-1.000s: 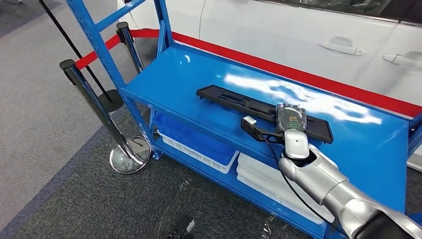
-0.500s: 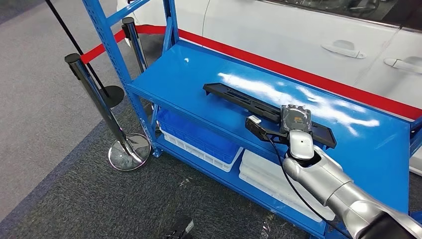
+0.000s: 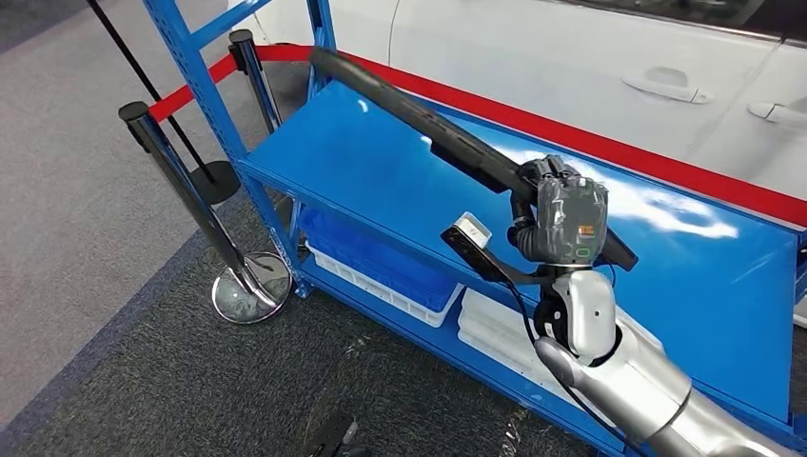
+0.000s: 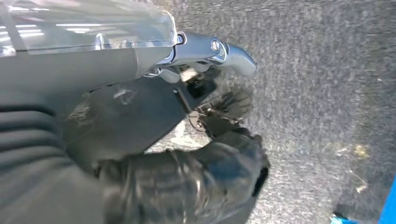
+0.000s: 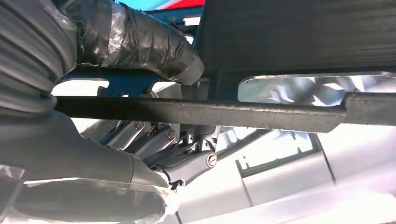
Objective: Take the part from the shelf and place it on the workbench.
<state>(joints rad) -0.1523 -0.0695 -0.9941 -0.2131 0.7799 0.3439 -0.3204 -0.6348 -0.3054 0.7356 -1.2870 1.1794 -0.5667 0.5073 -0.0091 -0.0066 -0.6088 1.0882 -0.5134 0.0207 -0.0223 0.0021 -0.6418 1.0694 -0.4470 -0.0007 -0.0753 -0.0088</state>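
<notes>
right robot hand (image 3: 561, 221): closed around one end of the long black part (image 3: 419, 114), fingers wrapped on it (seen close up in the right wrist view (image 5: 154, 140))
part: lifted off the blue shelf (image 3: 362, 162), in the air, tilted, far end pointing up and away toward the shelf post; held near one end, so most of its length sticks out unsupported
why held so: grasp looks taken at the near end because that was the end within reach from the front of the shelf (judgement)
left robot hand (image 4: 196, 177): hanging low over grey carpet, silvery fingers open and mostly stretched out, nothing visible in them
step: pick done, carry to the tabletop not yet begun; workbench not visible
risk: long lever arm, part may swing or clip the post when turning
background: white car behind red rope, stanchion (image 3: 190, 209) on floor beside the shelf
</notes>
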